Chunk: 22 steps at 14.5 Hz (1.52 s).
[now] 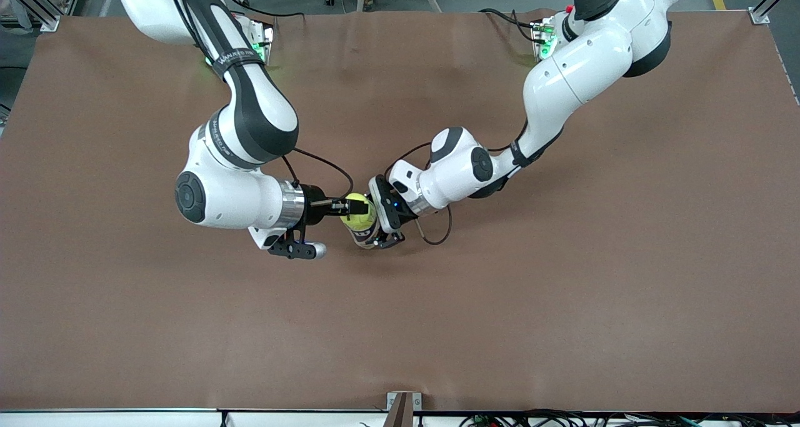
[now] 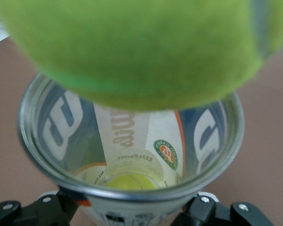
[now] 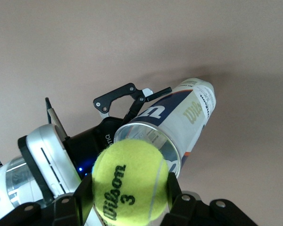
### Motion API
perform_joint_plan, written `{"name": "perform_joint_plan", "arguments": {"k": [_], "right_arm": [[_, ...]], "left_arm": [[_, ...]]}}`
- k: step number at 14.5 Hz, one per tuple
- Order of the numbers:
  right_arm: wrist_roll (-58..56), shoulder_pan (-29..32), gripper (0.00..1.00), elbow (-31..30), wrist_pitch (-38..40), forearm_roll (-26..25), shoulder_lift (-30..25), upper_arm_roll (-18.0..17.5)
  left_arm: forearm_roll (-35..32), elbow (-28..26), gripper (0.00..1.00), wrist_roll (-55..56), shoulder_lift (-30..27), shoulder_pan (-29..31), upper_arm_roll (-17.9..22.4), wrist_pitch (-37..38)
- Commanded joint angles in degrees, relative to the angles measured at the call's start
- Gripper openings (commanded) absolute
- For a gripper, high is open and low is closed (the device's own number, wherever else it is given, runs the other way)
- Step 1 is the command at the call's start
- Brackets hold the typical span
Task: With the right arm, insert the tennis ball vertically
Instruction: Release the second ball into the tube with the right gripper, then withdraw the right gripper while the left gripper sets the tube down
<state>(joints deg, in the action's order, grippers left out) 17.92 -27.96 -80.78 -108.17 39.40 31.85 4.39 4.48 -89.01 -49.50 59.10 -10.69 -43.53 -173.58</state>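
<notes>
A yellow-green Wilson tennis ball [image 1: 360, 212] is gripped in my right gripper [image 1: 351, 209], whose black fingers [image 3: 172, 190] press on both its sides [image 3: 129, 183]. The ball hangs right over the open mouth of a clear Wilson ball can [image 1: 367, 237]. The can is held above the brown table by my left gripper [image 1: 386, 239], shut around its wall near the rim [image 2: 132, 194]. In the left wrist view the held ball [image 2: 141, 47] fills the top, and another ball [image 2: 131, 181] lies at the can's bottom. The can [image 3: 181, 117] also shows in the right wrist view.
The brown table [image 1: 562, 289] stretches wide around the can. Black cables [image 1: 437, 230] loop off the left wrist beside the can. A small metal bracket [image 1: 403, 402] sits at the table edge nearest the front camera.
</notes>
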Motion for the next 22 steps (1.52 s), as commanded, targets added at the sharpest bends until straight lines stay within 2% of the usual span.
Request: {"name": "perform_joint_plan", "arguments": {"k": [1,2,3,8,10,12,13,15,18,20,22], "right_arm": [[0.28,-0.25,0.52,-1.93,0.07,0.42,-0.83,0.36],[0.45,-0.25,0.67,-2.02,0.07,0.33,-0.83,0.36],[0.45,-0.25,0.98,-2.02,-0.02,0.33,-0.83,0.36],[0.45,0.01,1.0,-1.67,0.07,0.24,-1.09,0.71],[0.36,1.06,1.0,-1.49,1.98,-0.54,-1.62,1.84],[0.28,1.77,1.0,0.69,6.98,-4.13,-2.75,7.19],[-0.07,1.85,1.0,2.01,9.62,-7.11,-3.28,11.04],[-0.34,1.85,1.0,4.47,13.41,-14.13,-4.42,16.77],[-2.44,1.85,1.0,5.8,14.39,-24.34,-6.88,21.35],[-7.17,1.94,1.0,5.98,14.39,-27.69,-8.99,23.55],[-12.36,1.94,1.0,5.98,14.74,-28.15,-10.05,26.88]], "left_arm": [[1.05,-0.11,0.87,-1.03,0.31,0.32,-0.86,-0.7],[1.05,-0.11,0.87,-1.03,0.4,0.23,-0.86,-0.7],[1.05,-0.11,0.87,-1.03,0.4,0.23,-0.86,-0.7],[1.05,-0.11,0.89,-1.03,0.4,0.23,-0.86,-0.7],[1.05,-0.11,0.89,-1.03,0.4,0.23,-0.86,-0.7],[1.05,-0.11,0.9,-1.03,0.31,0.23,-0.86,-0.62],[1.05,-0.37,1.0,-1.03,0.31,0.32,-0.86,-0.53],[1.23,-0.98,1.0,-0.95,0.31,0.49,-0.86,-0.44],[1.23,-3.61,1.0,-0.68,-0.39,2.42,-0.86,1.39],[1.23,-4.32,1.0,-0.42,-1.97,4.7,-0.86,7.34],[1.23,-4.24,1.0,0.54,-4.68,7.25,-0.86,17.0]]}}
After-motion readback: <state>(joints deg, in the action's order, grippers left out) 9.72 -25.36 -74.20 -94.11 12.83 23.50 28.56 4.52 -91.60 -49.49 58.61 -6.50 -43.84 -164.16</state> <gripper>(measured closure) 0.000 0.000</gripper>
